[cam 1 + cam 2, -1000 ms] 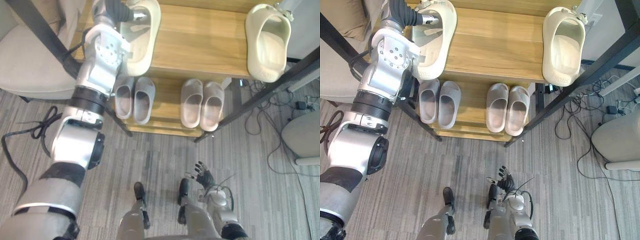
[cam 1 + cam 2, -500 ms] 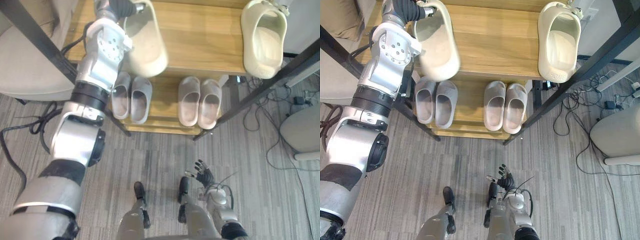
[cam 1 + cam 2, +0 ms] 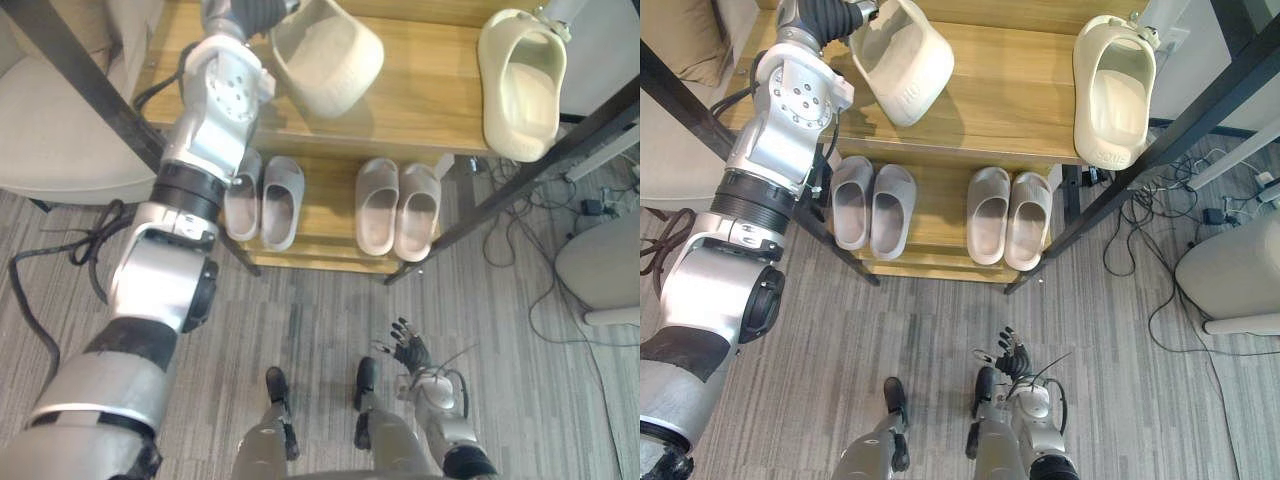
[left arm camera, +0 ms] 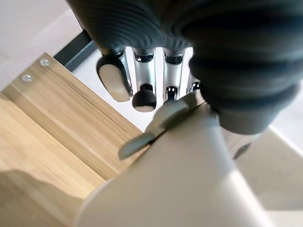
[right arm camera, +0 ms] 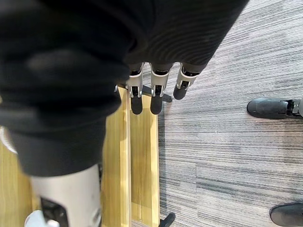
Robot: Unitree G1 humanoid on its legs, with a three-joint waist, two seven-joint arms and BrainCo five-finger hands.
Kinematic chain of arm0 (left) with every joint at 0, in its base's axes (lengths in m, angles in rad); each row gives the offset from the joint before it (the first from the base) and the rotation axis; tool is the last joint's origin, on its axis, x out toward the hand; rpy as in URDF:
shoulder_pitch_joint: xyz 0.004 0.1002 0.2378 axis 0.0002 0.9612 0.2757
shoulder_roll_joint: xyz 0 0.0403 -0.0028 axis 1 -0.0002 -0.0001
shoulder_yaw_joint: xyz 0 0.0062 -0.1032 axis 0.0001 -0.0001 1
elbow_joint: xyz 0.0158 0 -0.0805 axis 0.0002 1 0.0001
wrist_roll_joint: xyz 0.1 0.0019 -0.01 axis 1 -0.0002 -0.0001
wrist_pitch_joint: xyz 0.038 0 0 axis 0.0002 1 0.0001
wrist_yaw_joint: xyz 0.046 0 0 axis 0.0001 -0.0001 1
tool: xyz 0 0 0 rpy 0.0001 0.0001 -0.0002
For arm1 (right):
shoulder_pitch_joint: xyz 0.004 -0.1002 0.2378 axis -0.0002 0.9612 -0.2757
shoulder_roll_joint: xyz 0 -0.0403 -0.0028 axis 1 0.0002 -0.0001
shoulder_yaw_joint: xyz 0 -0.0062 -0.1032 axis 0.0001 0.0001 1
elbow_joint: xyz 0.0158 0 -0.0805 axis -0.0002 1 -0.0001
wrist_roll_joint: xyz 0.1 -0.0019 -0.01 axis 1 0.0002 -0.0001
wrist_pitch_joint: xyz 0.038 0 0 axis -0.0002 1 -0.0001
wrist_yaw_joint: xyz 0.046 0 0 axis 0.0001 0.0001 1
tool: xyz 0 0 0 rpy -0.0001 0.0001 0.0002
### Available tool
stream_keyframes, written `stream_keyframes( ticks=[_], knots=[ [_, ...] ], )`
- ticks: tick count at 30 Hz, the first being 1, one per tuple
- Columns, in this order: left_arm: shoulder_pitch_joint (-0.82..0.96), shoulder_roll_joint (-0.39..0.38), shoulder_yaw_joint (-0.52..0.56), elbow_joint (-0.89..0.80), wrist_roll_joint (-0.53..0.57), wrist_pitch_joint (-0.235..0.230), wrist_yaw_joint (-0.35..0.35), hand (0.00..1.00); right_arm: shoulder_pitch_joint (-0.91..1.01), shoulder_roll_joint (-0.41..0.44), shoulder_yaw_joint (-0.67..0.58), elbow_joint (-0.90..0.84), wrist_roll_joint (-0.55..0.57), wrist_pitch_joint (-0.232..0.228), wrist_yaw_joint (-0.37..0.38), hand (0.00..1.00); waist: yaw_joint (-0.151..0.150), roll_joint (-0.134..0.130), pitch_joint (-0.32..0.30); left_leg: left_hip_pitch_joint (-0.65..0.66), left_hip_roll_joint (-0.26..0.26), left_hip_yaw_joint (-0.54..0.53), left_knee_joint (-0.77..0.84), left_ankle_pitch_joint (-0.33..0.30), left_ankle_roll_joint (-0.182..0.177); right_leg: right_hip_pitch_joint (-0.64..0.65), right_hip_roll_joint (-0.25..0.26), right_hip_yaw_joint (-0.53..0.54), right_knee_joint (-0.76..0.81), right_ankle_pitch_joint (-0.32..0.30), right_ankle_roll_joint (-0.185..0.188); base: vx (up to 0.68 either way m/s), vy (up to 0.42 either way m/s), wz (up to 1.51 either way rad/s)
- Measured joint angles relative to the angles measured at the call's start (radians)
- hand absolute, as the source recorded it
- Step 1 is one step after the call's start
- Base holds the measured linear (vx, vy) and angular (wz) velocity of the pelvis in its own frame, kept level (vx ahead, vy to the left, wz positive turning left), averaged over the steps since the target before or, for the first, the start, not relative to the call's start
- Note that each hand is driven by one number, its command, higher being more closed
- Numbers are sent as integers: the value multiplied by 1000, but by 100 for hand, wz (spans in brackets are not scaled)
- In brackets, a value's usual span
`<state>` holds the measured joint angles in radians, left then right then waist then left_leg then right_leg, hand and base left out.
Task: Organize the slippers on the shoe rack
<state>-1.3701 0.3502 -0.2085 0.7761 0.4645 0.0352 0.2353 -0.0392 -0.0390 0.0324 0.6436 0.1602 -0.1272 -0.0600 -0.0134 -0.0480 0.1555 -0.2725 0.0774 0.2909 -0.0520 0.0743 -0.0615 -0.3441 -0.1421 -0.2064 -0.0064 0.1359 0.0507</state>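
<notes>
A second ago the cream slipper (image 3: 902, 62) lay flat along the left end of the top shelf (image 3: 1010, 95). Now we see it lifted off the wood, tilted, and swung right toward the middle, with its shadow on the boards below. Our left hand (image 4: 143, 75) has it by the rim near the toe, fingers curled over the edge. Its mate (image 3: 1112, 85) lies at the right end of the same shelf, well apart. We judge the carry is meant to bring the two together, and that pairing is not yet done. The grey pairs (image 3: 872, 205) on the lower shelf sit side by side and look settled.

The left wrist view gives what the head views cannot: the rim pinched between dark fingertips and thumb, with bare wood beyond. The head views in turn show where the mate waits. Our right hand (image 3: 408, 352) hangs low over the floor (image 3: 300, 320). Its fingers are loosely straight and hold nothing, as its own wrist view confirms.
</notes>
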Motion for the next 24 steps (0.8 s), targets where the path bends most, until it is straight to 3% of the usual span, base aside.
stream_keyframes(
  ticks=[12, 24],
  knots=[
    [20, -149, -158, -13, -15, -29, 2, 100, 11, 1, 2, 1, 1, 1, 0, 0, -5, 1, -22, 39, -3, 8, -21, 4, 5, 28, 1, 4, -8, 0, 1, 4, 6, -1],
    [23, -183, -188, -21, 8, -32, 23, 100, 14, 2, -20, -2, 9, 0, -1, 0, -23, 7, -42, 66, -4, 55, -37, 3, 4, 20, 6, 48, -8, 5, 3, 2, 24, -10]
  ],
)
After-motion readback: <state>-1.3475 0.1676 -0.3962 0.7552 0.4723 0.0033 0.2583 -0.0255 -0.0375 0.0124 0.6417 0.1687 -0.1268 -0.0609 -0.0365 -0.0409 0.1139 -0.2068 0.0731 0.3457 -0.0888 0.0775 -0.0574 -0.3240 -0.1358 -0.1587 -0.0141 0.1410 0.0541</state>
